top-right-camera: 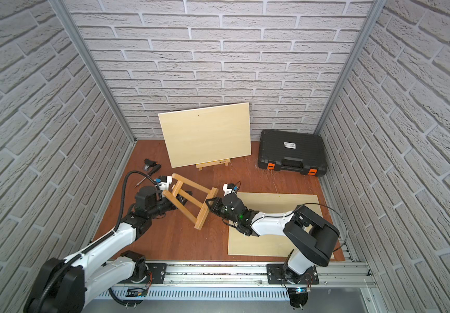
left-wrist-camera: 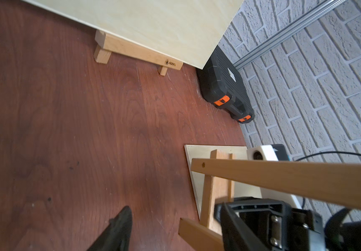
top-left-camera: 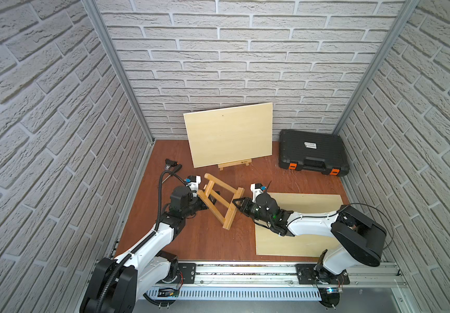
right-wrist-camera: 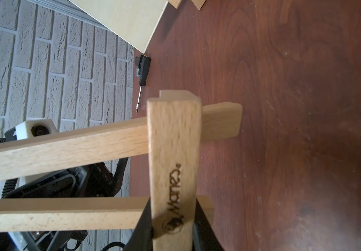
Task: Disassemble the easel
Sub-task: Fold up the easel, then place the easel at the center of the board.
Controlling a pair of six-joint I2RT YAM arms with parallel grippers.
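Note:
A small wooden easel (top-left-camera: pixel 223 184) (top-right-camera: pixel 195 183) is held tilted off the brown floor between my two arms. My right gripper (top-left-camera: pixel 236 206) (right-wrist-camera: pixel 173 226) is shut on the easel's ledge bar (right-wrist-camera: pixel 173 152), the one with the burnt logo. My left gripper (top-left-camera: pixel 207 202) (left-wrist-camera: pixel 175 206) is at the easel's other end and straddles one leg (left-wrist-camera: pixel 197 234). Its jaws are open. The leg lies close to one finger (left-wrist-camera: pixel 229 228), and bare floor shows between it and the other finger (left-wrist-camera: pixel 118 230).
A second easel carrying a pale board (top-left-camera: pixel 229 135) stands at the back wall. A black case (top-left-camera: pixel 313 154) with orange latches lies at the back right. Another pale board (top-left-camera: pixel 299 225) lies flat under my right arm. A screwdriver (top-left-camera: pixel 173 165) lies at the back left.

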